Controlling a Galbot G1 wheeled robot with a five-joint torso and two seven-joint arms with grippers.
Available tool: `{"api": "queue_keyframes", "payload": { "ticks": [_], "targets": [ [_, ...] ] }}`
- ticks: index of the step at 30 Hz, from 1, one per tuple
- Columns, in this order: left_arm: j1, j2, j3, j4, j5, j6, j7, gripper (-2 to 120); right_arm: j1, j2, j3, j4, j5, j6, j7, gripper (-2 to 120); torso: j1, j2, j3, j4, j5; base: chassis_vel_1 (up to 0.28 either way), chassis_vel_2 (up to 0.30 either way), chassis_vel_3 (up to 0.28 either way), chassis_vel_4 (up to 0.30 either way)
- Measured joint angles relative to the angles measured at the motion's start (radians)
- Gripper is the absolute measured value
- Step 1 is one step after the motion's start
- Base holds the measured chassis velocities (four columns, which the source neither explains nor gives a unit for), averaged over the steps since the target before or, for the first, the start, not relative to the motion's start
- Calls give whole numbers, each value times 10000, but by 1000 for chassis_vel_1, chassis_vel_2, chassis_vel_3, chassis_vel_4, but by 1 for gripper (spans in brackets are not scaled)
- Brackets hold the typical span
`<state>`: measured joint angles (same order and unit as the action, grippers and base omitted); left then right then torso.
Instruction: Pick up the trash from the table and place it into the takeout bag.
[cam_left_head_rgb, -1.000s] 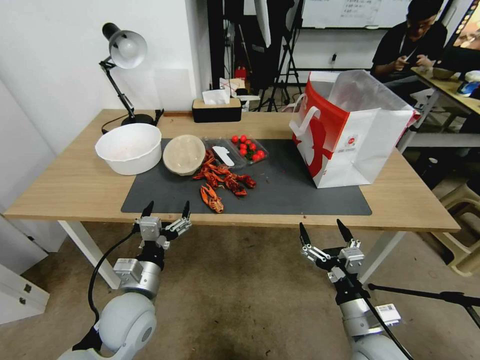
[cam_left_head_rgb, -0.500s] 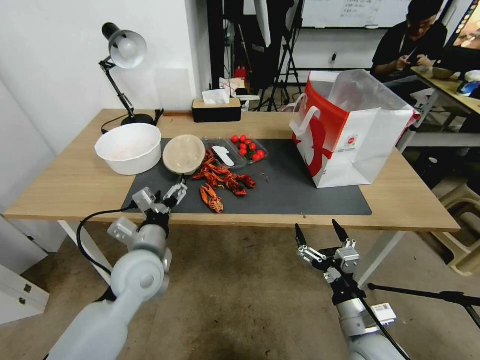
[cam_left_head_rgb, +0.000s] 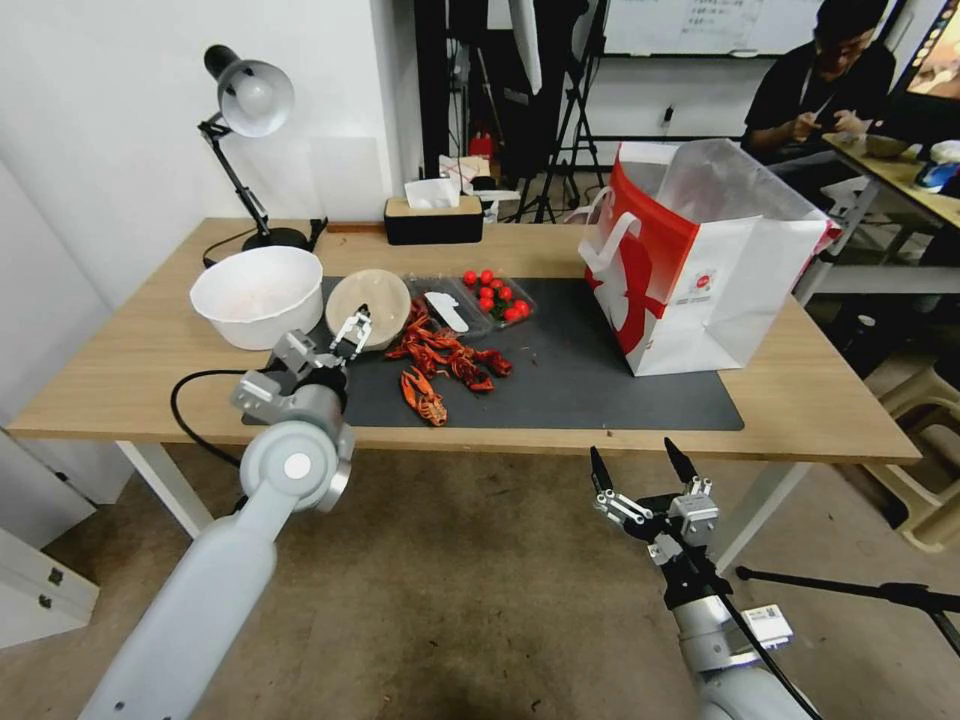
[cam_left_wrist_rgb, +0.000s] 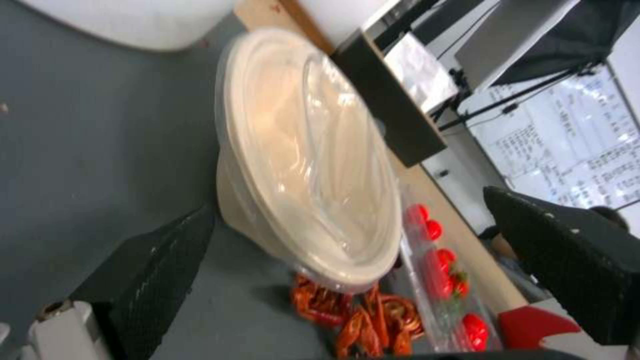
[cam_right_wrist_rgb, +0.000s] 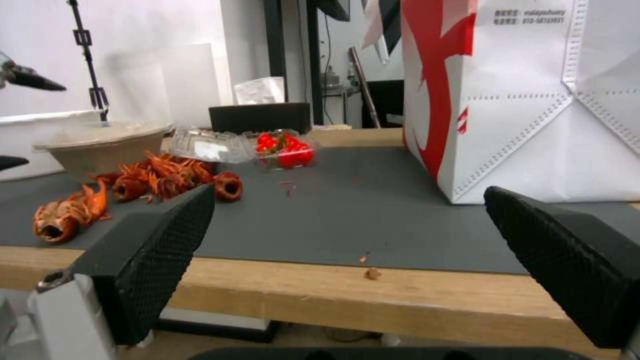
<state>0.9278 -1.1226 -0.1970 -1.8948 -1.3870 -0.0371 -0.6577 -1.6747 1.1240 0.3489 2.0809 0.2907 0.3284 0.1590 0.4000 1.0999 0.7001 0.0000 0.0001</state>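
Head view: the table (cam_left_head_rgb: 130, 385) is a long light-wood top on white legs, with a dark grey mat (cam_left_head_rgb: 600, 385) laid along its front edge. The takeout bag (cam_left_head_rgb: 700, 265) stands upright toward the table's right end, its base partly on the mat's back right corner, mouth open, red on its side panel and white on the face with a small round red logo. A white bowl (cam_left_head_rgb: 257, 295) sits at the mat's left edge, partly on bare wood. Just beside it, on the mat's back left part, the round beige bowl (cam_left_head_rgb: 368, 300) rests tilted, a clear lid over it. A black desk lamp (cam_left_head_rgb: 245, 110) stands at the table's back left corner, and a black tissue box (cam_left_head_rgb: 433, 220) sits at the back edge near the middle. Red crayfish shells (cam_left_head_rgb: 445, 360) lie scattered on the mat in front of the beige bowl, with a clear tray of cherry tomatoes (cam_left_head_rgb: 497, 297) behind them.

The left gripper (cam_left_head_rgb: 325, 342) reaches over the mat's front left area, its fingers spread apart and lined up on the beige bowl's near rim; whether they touch it cannot be told. The right gripper (cam_left_head_rgb: 640, 470) hangs below the table's front edge, well apart from the bag, fingers spread apart and holding nothing.
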Motion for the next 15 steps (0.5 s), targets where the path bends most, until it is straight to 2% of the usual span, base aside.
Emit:
{"api": "queue_keyframes", "payload": {
  "ticks": [11, 13, 15],
  "targets": [
    [-553, -160, 148, 752, -72, 428, -270, 100, -77, -61, 204, 11, 53, 2, 3, 100, 0, 0, 0, 1, -2, 0, 0, 0, 0],
    [-639, -221, 157, 836, -83, 438, -272, 98, -78, -45, 180, 7, 47, 3, 3, 100, 0, 0, 0, 0, 0, 0, 0, 0, 0],
    [-695, -328, 146, 865, -135, 443, -287, 89, -80, -14, 163, -15, 39, 9, 0, 100, 0, 1, 0, 0, -1, 0, 0, 0, 0]
  ]
}}
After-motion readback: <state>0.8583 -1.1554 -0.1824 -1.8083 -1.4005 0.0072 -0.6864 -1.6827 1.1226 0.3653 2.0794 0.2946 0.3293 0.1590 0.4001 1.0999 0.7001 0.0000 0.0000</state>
